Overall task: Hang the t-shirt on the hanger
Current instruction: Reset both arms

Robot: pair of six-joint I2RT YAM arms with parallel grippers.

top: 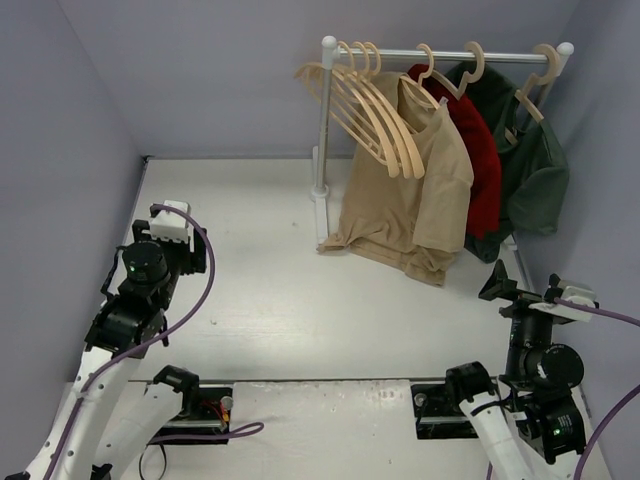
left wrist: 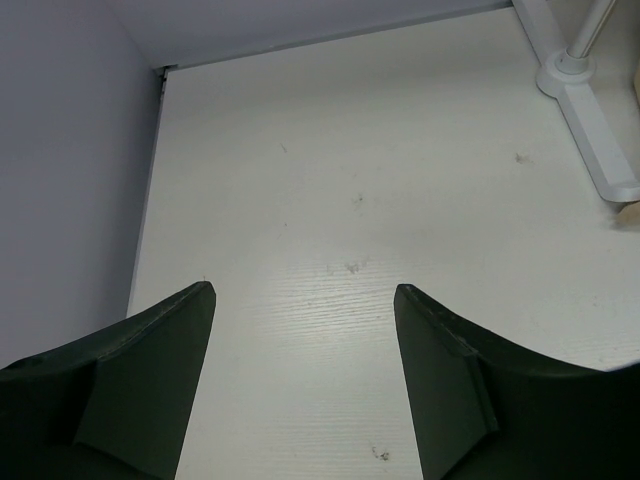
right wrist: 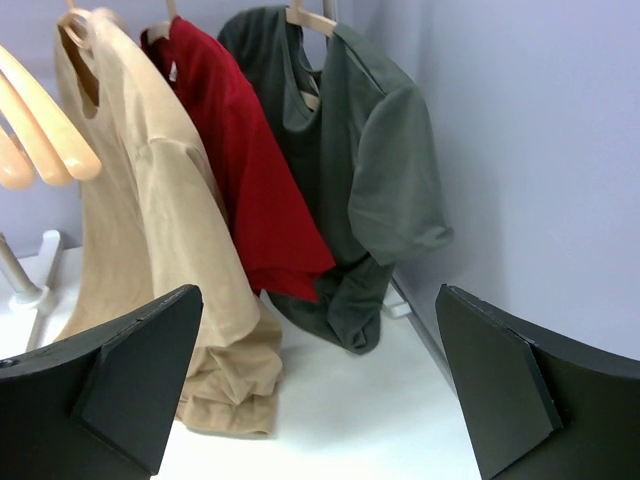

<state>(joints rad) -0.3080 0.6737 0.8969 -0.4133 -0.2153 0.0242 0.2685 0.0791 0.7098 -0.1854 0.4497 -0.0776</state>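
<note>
The tan t-shirt [top: 410, 190] hangs from the rack rail on a pale wooden hanger [right wrist: 78, 22]. Its hem is bunched on the table. It also shows in the right wrist view [right wrist: 150, 200], and a corner of it shows in the left wrist view [left wrist: 630, 212]. My left gripper [left wrist: 303, 290] is open and empty above bare table, far left of the rack. My right gripper [right wrist: 318, 290] is open and empty, raised at the right, facing the hanging clothes; in the top view its dark fingers [top: 496, 284] sit near the table's right edge.
Several spare wooden hangers [top: 375, 120] hang at the rail's left end. A dark red t-shirt [top: 482, 165] and a dark green garment [top: 530, 170] hang right of the tan one. The white rack post [top: 322, 130] and foot [left wrist: 590, 110] stand at the back. Walls close in on three sides.
</note>
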